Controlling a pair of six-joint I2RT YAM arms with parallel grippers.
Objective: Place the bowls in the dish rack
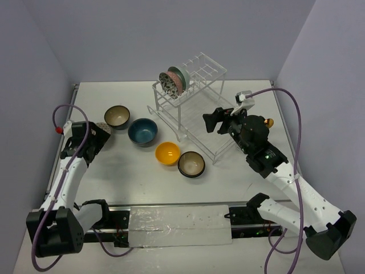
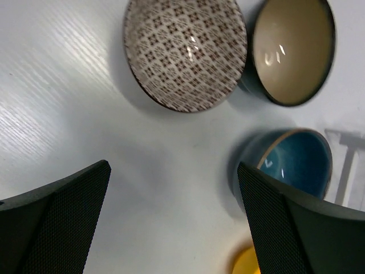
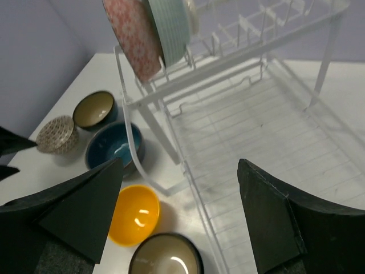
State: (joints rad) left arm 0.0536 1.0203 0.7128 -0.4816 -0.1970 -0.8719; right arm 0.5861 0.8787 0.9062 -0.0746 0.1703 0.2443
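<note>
Right gripper (image 1: 211, 122) first: on my wrist feed its fingers stand wide apart with nothing between them, hanging by the lower tier of the dish rack (image 1: 197, 94). Up on the slotted shelf, at its left end, a pink-patterned bowl (image 1: 169, 83) and a pale green bowl (image 1: 178, 79) stand on edge. Left of the rack, on the table (image 1: 114, 171), I see a yellow bowl (image 1: 167, 153), a brown bowl (image 1: 191, 164), a dark blue bowl (image 1: 142, 132) and a cream-lined bowl (image 1: 117, 116). Left gripper (image 2: 174, 171) is spread wide too, empty, facing a lattice-patterned bowl (image 2: 185, 54).
</note>
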